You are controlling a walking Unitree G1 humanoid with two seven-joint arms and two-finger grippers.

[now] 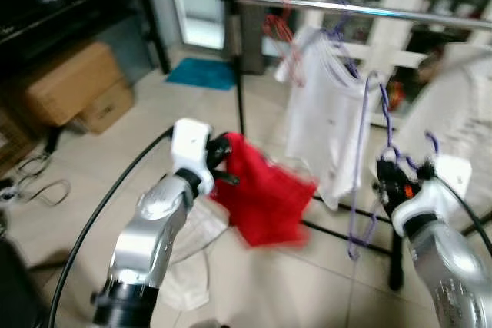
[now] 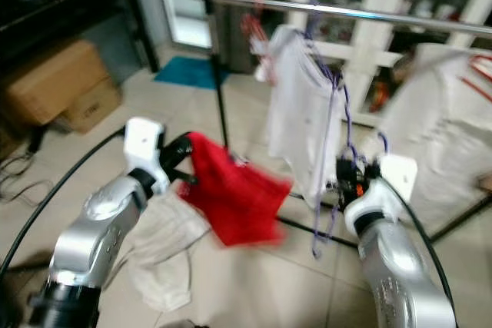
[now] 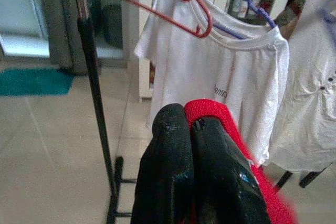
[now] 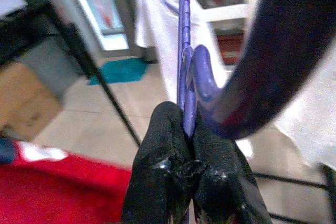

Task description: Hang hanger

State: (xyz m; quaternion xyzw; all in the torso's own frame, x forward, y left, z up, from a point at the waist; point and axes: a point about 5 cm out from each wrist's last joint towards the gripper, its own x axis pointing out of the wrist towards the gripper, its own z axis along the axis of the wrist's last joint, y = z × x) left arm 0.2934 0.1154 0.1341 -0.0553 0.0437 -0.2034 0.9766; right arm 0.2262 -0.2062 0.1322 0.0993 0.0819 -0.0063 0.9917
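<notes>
My left gripper [image 1: 223, 160] is shut on a red garment [image 1: 265, 197], which hangs from it low in front of the clothes rack. In the left wrist view the red cloth [image 3: 220, 111] sits pinched between the closed fingers [image 3: 168, 171]. My right gripper [image 1: 387, 178] is shut on a purple hanger [image 1: 361, 159], whose thin wire runs up and down beside a white T-shirt [image 1: 323, 120]. The right wrist view shows the purple hanger [image 4: 185, 77] clamped between the black fingers [image 4: 163, 166]. The metal rail [image 1: 346, 9] runs across above both grippers.
A red hanger [image 1: 284, 32] and another white shirt [image 1: 453, 113] hang on the rail. The rack's black post [image 1: 237, 74] and base bar [image 1: 346, 232] stand ahead. A white cloth [image 1: 192, 259] lies on the tiles. Cardboard boxes [image 1: 73, 86] and cables [image 1: 38, 182] are at the left.
</notes>
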